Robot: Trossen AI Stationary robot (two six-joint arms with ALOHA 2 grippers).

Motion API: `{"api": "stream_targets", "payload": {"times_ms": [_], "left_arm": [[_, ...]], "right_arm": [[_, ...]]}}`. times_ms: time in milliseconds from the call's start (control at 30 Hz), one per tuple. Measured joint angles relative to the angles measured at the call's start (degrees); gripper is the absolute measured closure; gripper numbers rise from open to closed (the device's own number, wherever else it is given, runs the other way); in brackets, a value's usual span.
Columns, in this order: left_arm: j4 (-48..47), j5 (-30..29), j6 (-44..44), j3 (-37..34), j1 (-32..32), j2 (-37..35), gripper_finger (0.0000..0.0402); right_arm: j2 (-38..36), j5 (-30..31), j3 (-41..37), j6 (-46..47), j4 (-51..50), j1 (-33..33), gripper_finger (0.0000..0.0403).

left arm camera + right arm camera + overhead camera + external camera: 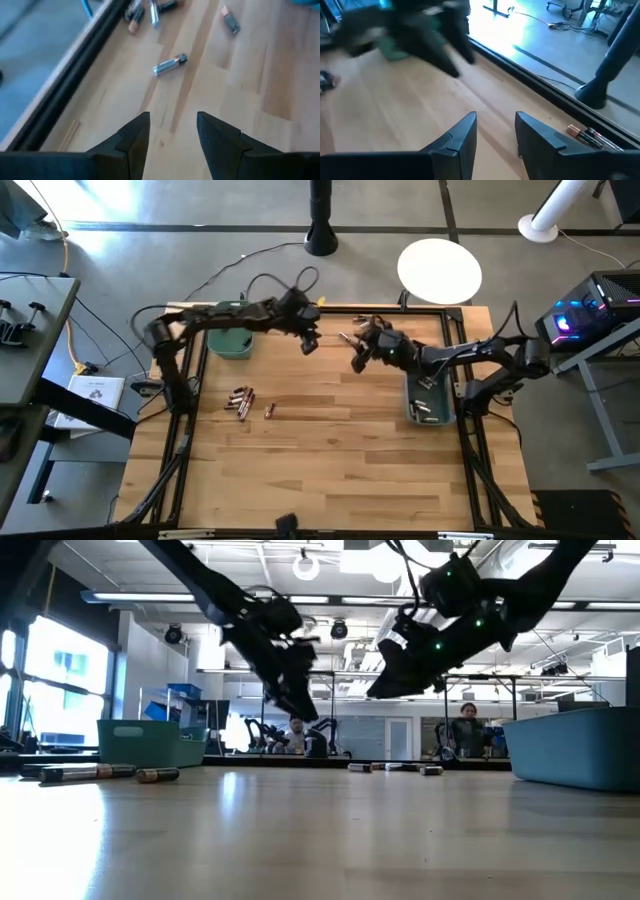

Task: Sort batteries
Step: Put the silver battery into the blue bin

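Observation:
Both grippers hang above the wooden table's far middle, open and with nothing between their fingers. My left gripper (311, 342) (172, 117) points down at a slant. Ahead of it a silvery battery (170, 65) lies on the wood, with more batteries (142, 11) by the far rail. My right gripper (357, 362) (495, 117) faces the left arm. Two copper-and-dark batteries (592, 137) lie beside it near the far rail. Another cluster of batteries (240, 400) (80, 772) lies flat on the left half of the table.
A green bin (232, 343) (140, 743) stands at the far left under the left arm. A blue-grey bin (430, 402) (575, 745) stands at the right under the right arm. A black rail (75, 65) frames the table. The near half is bare wood.

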Motion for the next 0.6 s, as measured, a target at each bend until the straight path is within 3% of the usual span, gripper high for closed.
{"api": "stream_targets", "payload": {"times_ms": [167, 367, 467, 600], "left_arm": [[13.36, -2.89, -7.43, -15.20, -5.88, -10.46, 0.0243], [34.21, -7.81, -16.73, -31.06, -16.00, -18.30, 0.0243], [41.01, -10.88, -17.66, -35.09, -19.66, -20.02, 0.0243], [41.69, -13.66, -17.72, -36.36, -21.76, -21.55, 0.0243]], "right_arm": [[2.07, -2.91, 0.26, -0.14, 0.67, -3.03, 0.0262], [11.93, -4.07, 5.94, -0.73, 0.02, -4.69, 0.0191], [16.31, -3.87, 10.30, 0.47, -3.35, -6.07, 0.0166], [20.85, -3.86, 14.95, -0.76, -9.32, -7.73, 0.0161]]}}
